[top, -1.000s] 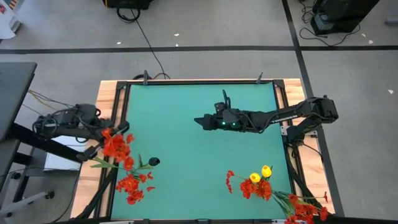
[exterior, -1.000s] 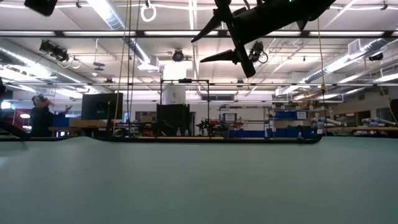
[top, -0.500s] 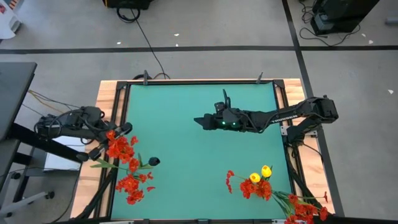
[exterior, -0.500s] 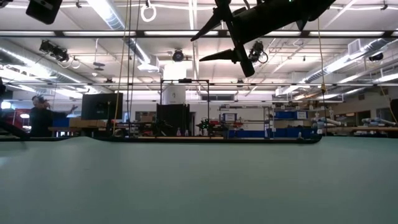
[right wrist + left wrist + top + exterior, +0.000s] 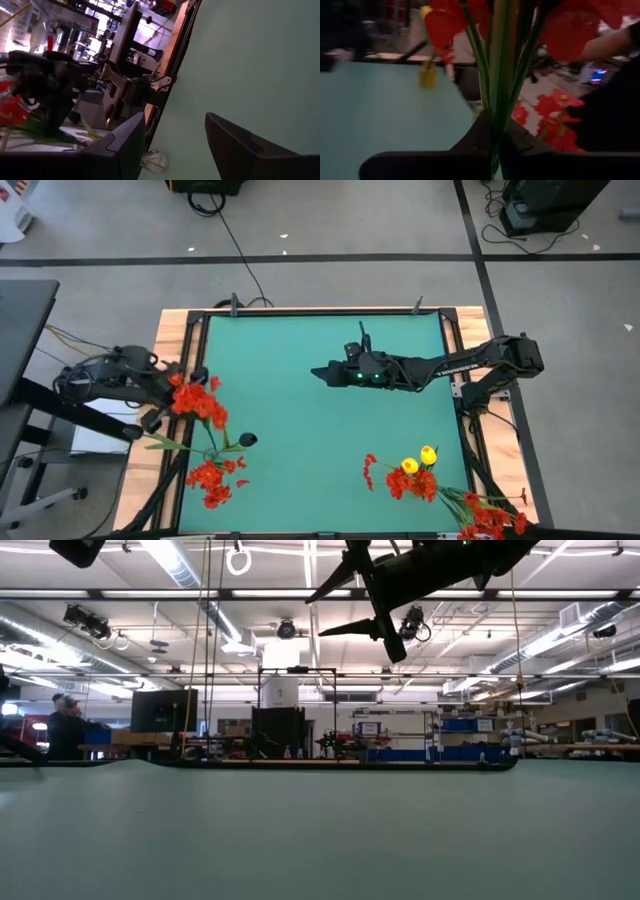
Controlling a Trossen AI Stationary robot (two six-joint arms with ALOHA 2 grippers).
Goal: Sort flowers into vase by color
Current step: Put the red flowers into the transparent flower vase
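My left fingers (image 5: 168,385) are clenched on a red flower (image 5: 198,402) stem at the counter's (image 5: 320,440) left edge; my right fingers (image 5: 322,373) hover released. Next, I think, carry it to a vase, which I cannot see.

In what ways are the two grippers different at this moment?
The left gripper is shut on a red flower stem; the right gripper is open and holds nothing. The left gripper is at the table's left edge; the right gripper hangs over its middle. Both are raised off the table.
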